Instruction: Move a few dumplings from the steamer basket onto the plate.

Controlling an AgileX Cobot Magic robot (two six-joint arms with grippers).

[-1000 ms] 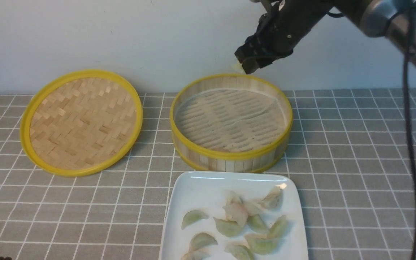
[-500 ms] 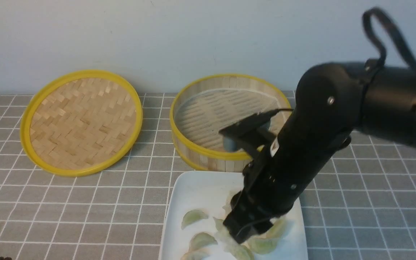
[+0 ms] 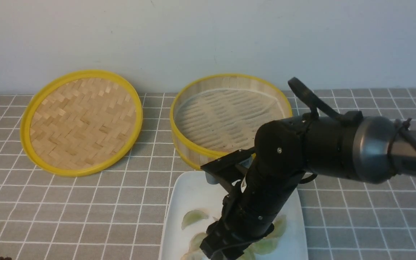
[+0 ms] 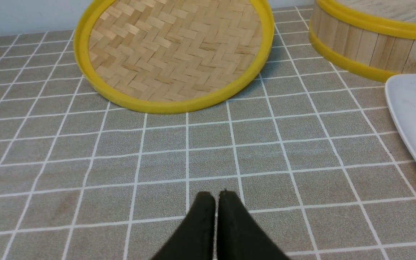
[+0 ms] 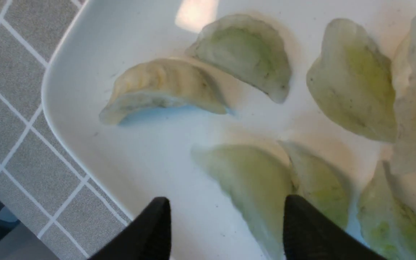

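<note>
Lowered from above the steamer basket [image 3: 229, 119] one second ago, the right gripper [image 5: 226, 213] is now positioned over the white plate [image 3: 190, 191], the landmark for all positions below. Its fingers stand wide apart. In the right wrist view, a pale green dumpling [image 5: 255, 180] lies between and beyond the fingertips; contact with it cannot be determined.

Several dumplings [image 5: 244, 54] rest on the plate. Some are pale green, others whitish, and part of the group overlaps. The right gripper and its arm [image 3: 284, 151] cover part of the group and of the plate in the front view.

Directly behind the plate, near its far edge, stands the steamer basket, upright. Its visible slatted floor carries no dumplings.

Behind and to the left of the plate is the woven lid [image 3: 83, 122], fitted with a yellow rim.

The left gripper [image 4: 211, 224] is to the left of the plate, with its fingertips close together and only a narrow gap visible. Nothing is held between them. The gridded table [image 3: 85, 209] supports the plate, basket and lid.
</note>
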